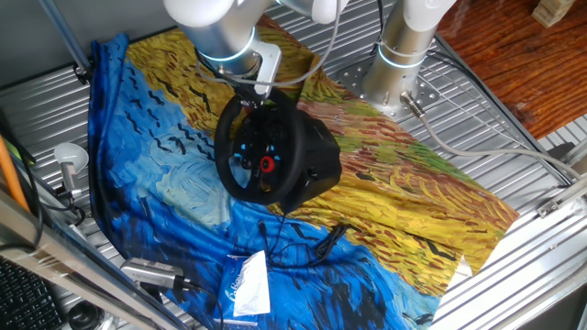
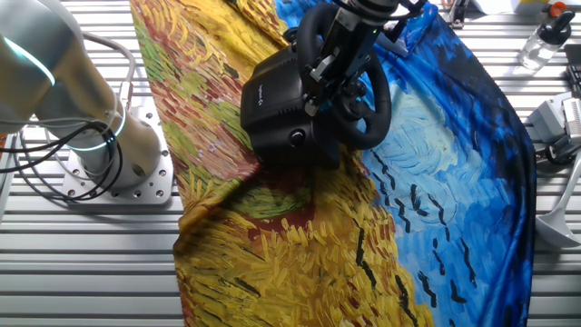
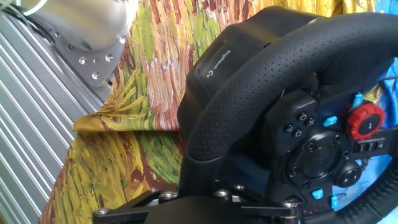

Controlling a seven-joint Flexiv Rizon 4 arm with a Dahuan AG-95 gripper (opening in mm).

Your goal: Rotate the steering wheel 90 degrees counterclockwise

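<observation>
At twelve o'clock on the wheel [image 1: 261, 147], the end effector [image 1: 260, 94] is gripping the rim; I am judging it may slip if turning pulls sideways.

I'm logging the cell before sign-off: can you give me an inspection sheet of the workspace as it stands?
Surface: ribbed metal table draped with a painted blue and yellow cloth.
Job's things: steering wheel upright on its black base, red button facing out.
Clutter: white packet on the cloth; clear bottle at the edge.
Grippers: pincer at the wheel's rim; closure cannot be judged.
Cables: black cable trailing from the base across the cloth.
Surroundings: arm pedestal bolted to the table.
</observation>
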